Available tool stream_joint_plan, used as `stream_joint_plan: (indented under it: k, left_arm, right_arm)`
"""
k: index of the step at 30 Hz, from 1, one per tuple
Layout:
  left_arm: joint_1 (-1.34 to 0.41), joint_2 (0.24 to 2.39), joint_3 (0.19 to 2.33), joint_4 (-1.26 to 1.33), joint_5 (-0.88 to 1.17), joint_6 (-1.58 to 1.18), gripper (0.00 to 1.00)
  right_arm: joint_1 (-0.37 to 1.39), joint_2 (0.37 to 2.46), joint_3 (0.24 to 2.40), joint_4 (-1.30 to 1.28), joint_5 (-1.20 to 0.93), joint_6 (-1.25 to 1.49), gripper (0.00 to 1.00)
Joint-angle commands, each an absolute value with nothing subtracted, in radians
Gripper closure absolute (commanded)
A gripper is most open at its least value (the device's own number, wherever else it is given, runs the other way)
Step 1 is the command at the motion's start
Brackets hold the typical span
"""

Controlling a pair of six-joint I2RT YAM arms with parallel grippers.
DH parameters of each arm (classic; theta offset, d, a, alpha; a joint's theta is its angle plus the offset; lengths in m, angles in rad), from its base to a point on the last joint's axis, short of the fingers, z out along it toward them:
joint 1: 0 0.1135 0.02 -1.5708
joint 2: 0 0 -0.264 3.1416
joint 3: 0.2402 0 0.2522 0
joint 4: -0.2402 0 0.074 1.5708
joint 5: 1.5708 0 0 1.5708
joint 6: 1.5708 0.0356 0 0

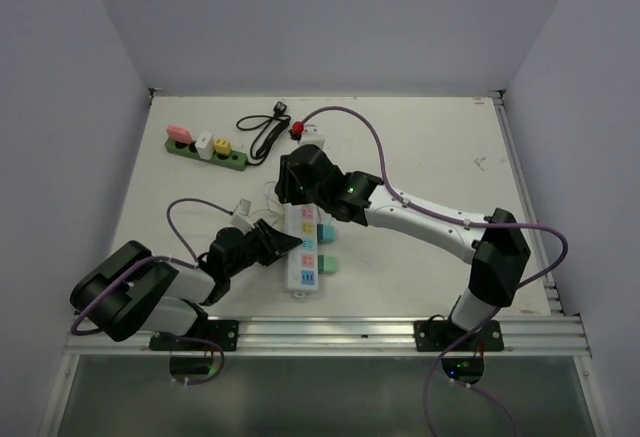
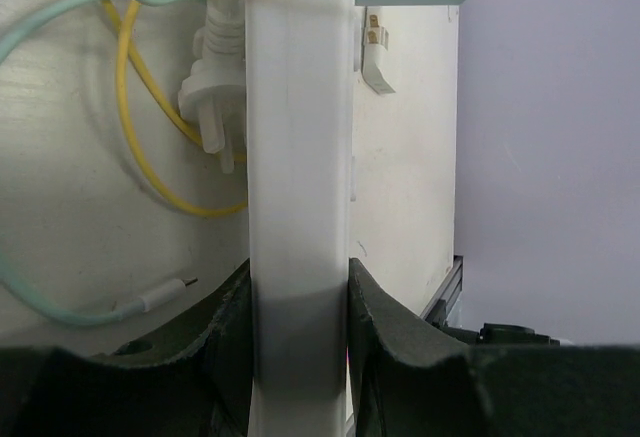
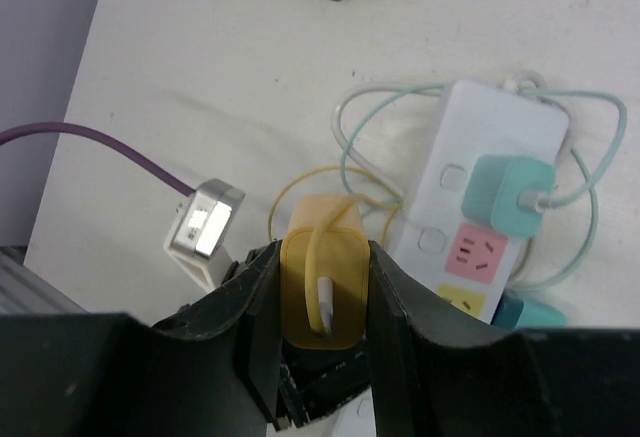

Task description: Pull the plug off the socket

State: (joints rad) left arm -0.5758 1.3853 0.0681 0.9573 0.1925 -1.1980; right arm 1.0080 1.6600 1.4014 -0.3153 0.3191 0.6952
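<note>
Your yellow block-shaped plastic plug point(image 3: 322, 287) has rounded corners and a thin yellow cable point(image 2: 135, 107) running from its outer face. It sits just beside the far end of the long white plastic power strip point(image 2: 298, 157), apart from the strip's face and not seated in any socket you can see. Your right gripper point(image 3: 323, 252) is narrowed onto it, with one dark finger pressed to each flat side and the plug filling the gap between them. The strip lies on the white bench point(image 1: 430, 157) just ahead of the arm bases, with pink and yellow socket panels along its top. A teal square plug point(image 3: 508, 197) is pushed into one socket, its pale teal cable looping around the strip's end. Your left gripper point(image 2: 298, 277) is drawn in on the strip from the side, both fingers flat against its long edges near the middle, so the strip is clamped across its width. A small white two-pin plug point(image 2: 212, 92) lies loose on the bench beside the strip, among the loops of cable. Well apart, near the far-left corner of the bench, lies a green power strip point(image 1: 205, 149) with a black cord.
</note>
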Motion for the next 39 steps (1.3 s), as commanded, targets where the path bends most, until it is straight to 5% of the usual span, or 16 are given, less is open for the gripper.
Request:
stream_joint_plan:
  k: [1,15,32,36,39]
  left_arm:
    - [-0.597,1.358,0.046,0.907,0.225,-1.128,1.0]
    - [-0.663,1.26,0.086,0.919,0.331,-1.065,1.0]
    - [-0.669,1.236,0.075,1.032,0.428,-1.037,1.0]
    - [-0.669,1.226,0.068,1.019,0.417,-1.034,1.0]
    - [-0.669,1.224,0.069,1.0,0.4,-1.031,1.0]
  right_arm:
    - [0.97,1.718,1.535,-0.317,0.281,0.586,1.0]
    - [0.746,1.973,1.85,-0.364,0.192,0.446,1.0]
    - [0.417,1.985,1.531,-0.33,0.184,0.578,1.0]
    - [0.341,1.959,1.448,-0.322,0.17,0.638,0.95]
    - [0.318,1.934,1.402,-0.307,0.135,0.626,0.82]
